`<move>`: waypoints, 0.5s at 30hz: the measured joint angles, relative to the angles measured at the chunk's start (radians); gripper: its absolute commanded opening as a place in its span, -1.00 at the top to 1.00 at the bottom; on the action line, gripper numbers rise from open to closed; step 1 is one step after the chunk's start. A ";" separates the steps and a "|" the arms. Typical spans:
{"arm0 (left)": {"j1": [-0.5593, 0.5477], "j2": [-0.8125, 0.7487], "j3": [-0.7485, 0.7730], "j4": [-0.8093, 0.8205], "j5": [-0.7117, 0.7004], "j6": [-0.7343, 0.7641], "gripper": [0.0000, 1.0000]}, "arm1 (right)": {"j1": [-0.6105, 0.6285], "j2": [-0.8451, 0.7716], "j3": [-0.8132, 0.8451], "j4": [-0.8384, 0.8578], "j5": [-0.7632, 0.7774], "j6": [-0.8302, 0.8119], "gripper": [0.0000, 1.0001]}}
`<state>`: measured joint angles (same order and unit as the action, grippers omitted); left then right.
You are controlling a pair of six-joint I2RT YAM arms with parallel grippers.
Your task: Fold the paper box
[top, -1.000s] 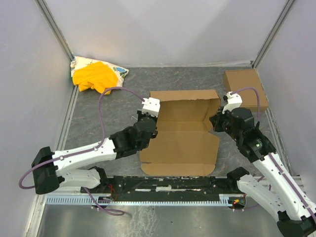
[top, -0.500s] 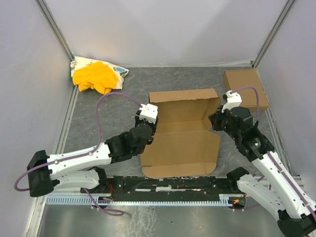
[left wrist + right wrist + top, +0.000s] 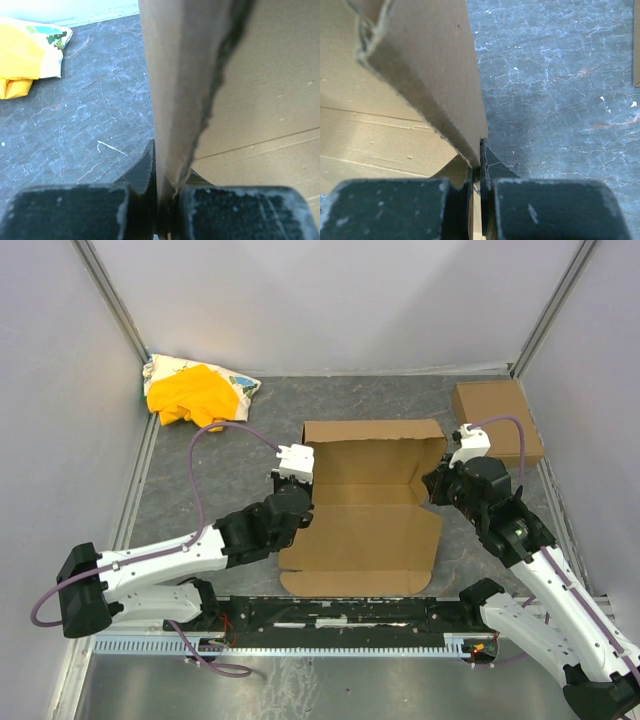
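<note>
Left end effector (image 3: 167, 200) clamped on the raised left wall of the paper box (image 3: 365, 520), right end effector (image 3: 480, 192) pinching its right wall, box mid-bench (image 3: 190, 485), smaller cardboard box (image 3: 497, 420) far right.

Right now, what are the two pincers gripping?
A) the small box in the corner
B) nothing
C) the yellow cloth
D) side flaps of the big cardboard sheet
D: the left pincer and right pincer each clamp a raised side flap of the cardboard sheet.
</note>
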<state>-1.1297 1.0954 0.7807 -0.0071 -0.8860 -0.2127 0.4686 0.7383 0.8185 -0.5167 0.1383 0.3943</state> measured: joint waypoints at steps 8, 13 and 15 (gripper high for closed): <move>-0.008 0.037 0.038 -0.031 -0.006 -0.002 0.06 | 0.000 0.003 0.000 0.006 0.032 0.003 0.96; -0.014 -0.010 0.011 -0.038 0.054 -0.002 -0.08 | -0.005 0.027 0.000 0.009 0.070 0.008 0.96; -0.014 -0.057 -0.015 -0.029 0.076 -0.002 -0.09 | -0.005 0.042 0.000 0.012 0.076 0.016 0.96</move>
<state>-1.1435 1.0382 0.7658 -0.0364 -0.8104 -0.2146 0.4637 0.7807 0.8188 -0.5049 0.2146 0.4103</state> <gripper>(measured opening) 0.537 0.048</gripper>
